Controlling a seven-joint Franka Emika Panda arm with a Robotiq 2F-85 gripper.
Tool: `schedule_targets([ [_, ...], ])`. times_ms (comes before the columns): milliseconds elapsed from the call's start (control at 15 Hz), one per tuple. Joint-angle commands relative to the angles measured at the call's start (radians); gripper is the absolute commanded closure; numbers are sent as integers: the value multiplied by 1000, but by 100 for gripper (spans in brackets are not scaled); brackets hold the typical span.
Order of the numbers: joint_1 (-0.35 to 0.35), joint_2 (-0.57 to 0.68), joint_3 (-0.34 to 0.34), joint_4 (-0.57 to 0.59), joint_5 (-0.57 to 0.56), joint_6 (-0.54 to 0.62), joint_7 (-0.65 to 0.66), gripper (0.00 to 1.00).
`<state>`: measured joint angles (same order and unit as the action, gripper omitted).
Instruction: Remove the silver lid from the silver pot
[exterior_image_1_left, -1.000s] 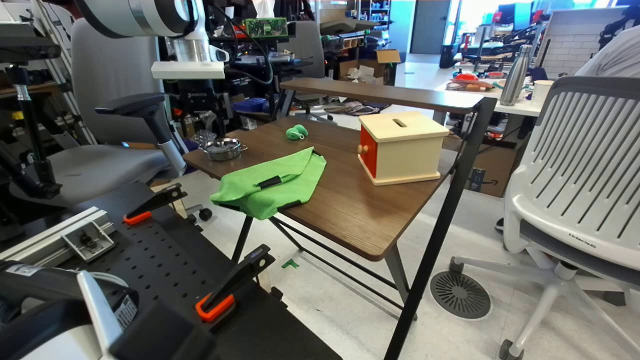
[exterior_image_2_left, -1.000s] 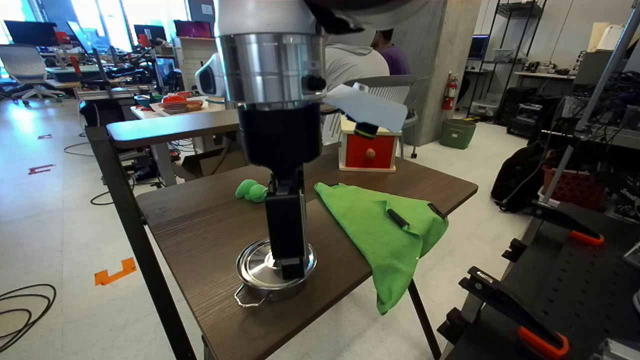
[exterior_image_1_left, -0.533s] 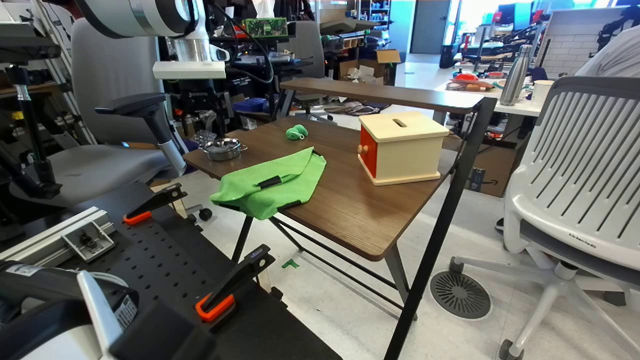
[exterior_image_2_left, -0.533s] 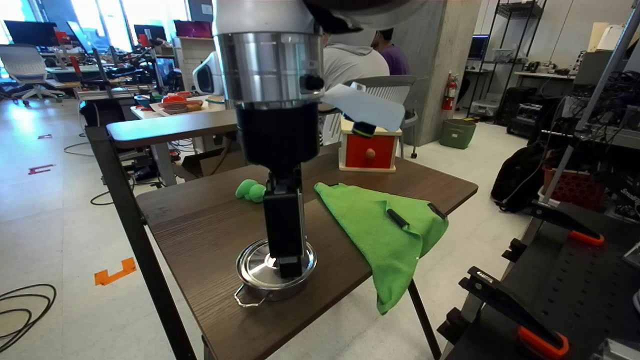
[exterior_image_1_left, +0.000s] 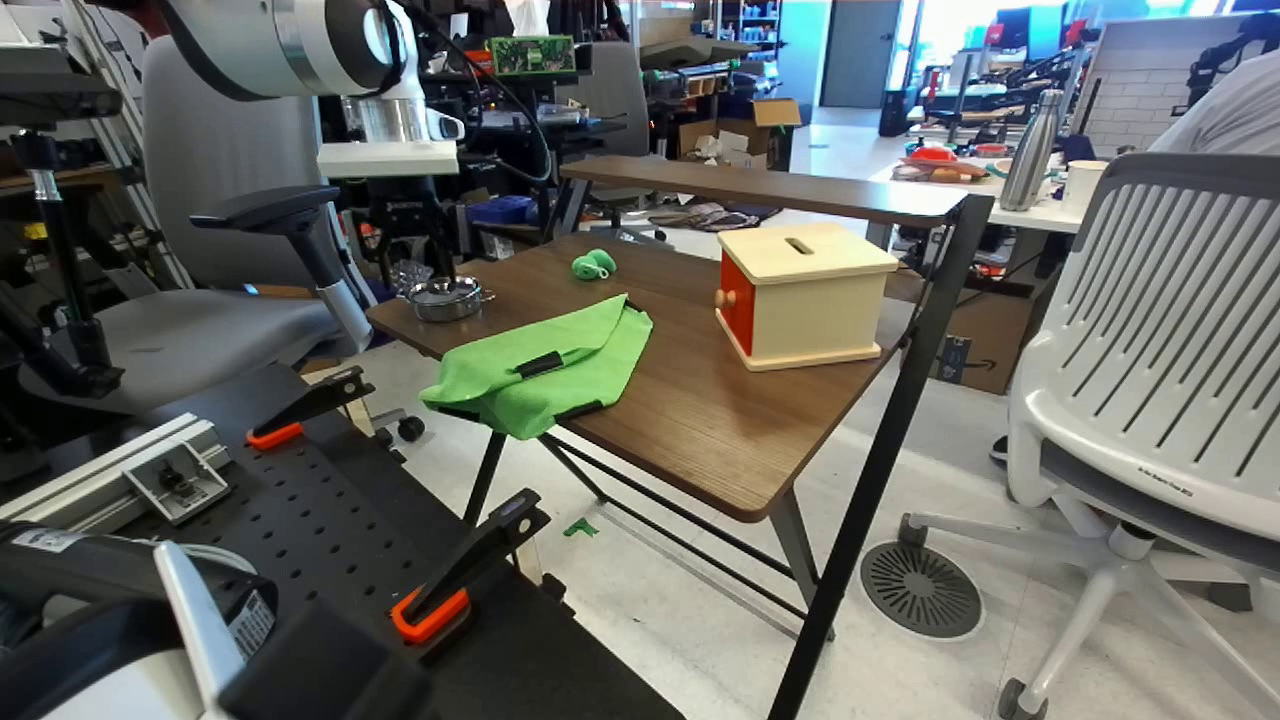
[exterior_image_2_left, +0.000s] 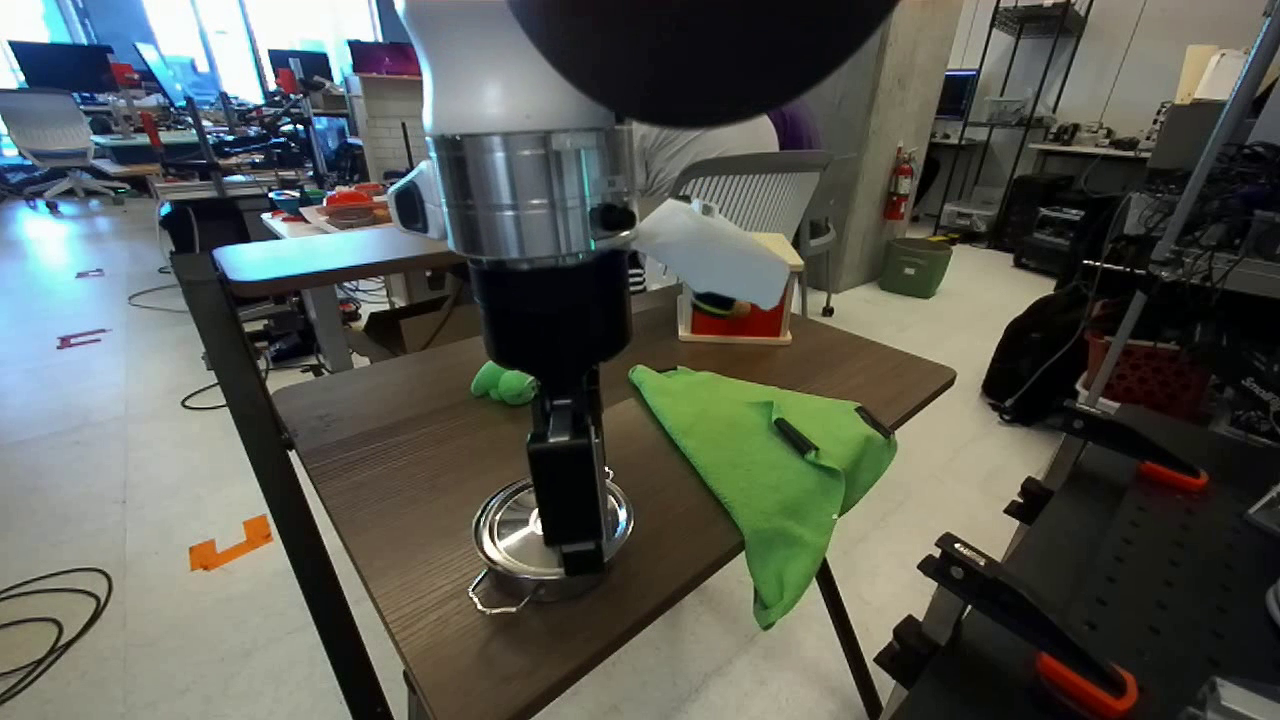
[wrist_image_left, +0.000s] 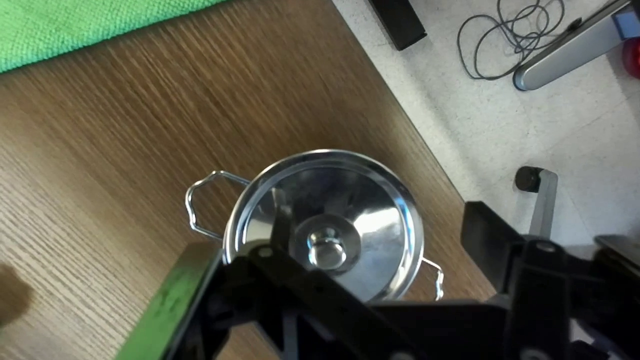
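The silver lid (wrist_image_left: 320, 190) sits on the silver pot (exterior_image_2_left: 560, 587), a small shiny round pot near the table edge. It has a round knob in its middle, and wire handles stick out from the pot's sides. The lid also shows in an exterior view (exterior_image_2_left: 508, 530), and the pot shows at the table's far left corner in an exterior view (exterior_image_1_left: 447, 307). My gripper (wrist_image_left: 378, 230) points down above the lid, open, with nothing between its fingers. In the wrist view the knob appears nearer the left finger. Part of the lid is hidden behind the gripper.
A green cloth (exterior_image_2_left: 770, 460) lies beside the pot and hangs over the table edge. A small green toy (exterior_image_1_left: 594, 264) and a tan wooden box (exterior_image_1_left: 815, 310) with a red front stand on the brown table (exterior_image_1_left: 720, 440). A raised shelf (exterior_image_1_left: 760, 185) runs along one side.
My arm and gripper have moved down toward the lid, mostly in the last half second. The lid, pot, cloth and box have not moved.
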<state>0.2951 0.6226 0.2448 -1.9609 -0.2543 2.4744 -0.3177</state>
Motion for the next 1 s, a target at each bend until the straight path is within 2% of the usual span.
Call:
schedule_targets([
  [0,31,50,-30,60,-30,27,47,48],
  [467,52,65,-56,92,-47,30,83,99],
  [600,55,68,-61,96,-54,28,92,95],
  [933,45,47,-65,104,-60,31,97,95],
])
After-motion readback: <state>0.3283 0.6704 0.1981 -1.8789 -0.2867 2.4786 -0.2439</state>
